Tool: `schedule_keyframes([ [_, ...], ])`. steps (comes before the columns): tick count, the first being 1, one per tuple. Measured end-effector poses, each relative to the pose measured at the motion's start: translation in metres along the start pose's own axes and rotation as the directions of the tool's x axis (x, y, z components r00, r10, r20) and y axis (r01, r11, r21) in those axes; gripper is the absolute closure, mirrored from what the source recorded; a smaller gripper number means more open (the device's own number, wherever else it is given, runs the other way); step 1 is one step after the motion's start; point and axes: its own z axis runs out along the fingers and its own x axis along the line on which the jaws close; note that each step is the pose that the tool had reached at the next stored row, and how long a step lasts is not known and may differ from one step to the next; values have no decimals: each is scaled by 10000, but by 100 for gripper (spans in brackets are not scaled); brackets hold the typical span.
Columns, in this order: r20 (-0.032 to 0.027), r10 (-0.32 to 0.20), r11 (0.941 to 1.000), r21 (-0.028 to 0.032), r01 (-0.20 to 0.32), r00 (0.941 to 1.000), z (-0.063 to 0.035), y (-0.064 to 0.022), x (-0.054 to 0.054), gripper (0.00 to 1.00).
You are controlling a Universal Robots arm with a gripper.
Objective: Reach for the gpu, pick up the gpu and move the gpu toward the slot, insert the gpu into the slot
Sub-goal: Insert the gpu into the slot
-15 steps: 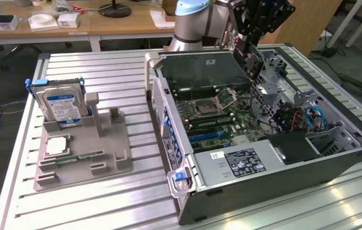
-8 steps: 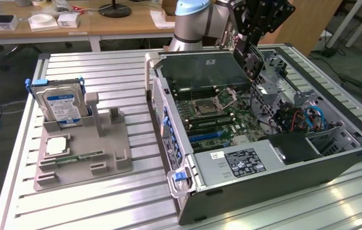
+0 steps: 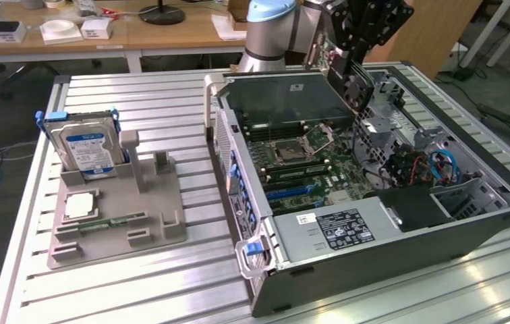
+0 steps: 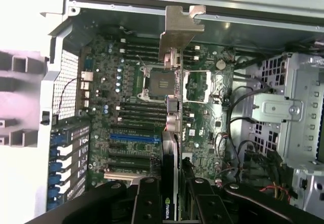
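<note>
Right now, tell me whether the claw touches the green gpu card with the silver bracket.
Touching. Wrist view: the claw clamps the gpu from both sides.

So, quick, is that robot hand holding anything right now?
The hand: closed, holding the gpu over the open computer case.

gpu [image 4: 173, 118]: green card, silver end bracket, edge-on, held aloft at exterior view's 1 o'clock.
slot [image 3: 289, 192]: long, blue, empty, 6 o'clock from gpu.
</note>
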Motion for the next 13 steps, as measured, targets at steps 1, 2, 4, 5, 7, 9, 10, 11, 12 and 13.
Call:
schedule_keyframes([
  [1,-5,-173,9999,-2,173,9999,1,0,0,74],
  [2,-11,-348,9994,-3,348,9994,1,0,0,74],
  [4,-21,-707,9975,-7,707,9975,3,0,0,74],
  [5,-26,-883,9961,-8,883,9961,4,0,0,74],
  [7,-37,-1229,9924,-13,1229,9924,6,0,0,74],
  [9,-47,-1575,9875,-17,1575,9875,8,0,0,74],
  [10,-52,-1738,9848,-19,1738,9848,9,0,0,74],
  [11,-57,-1896,9819,-21,1896,9818,10,0,0,74],
  [12,-61,-2050,9788,-23,2050,9787,11,0,0,74],
  [13,-66,-2210,9753,-26,2210,9752,12,0,0,74],
])
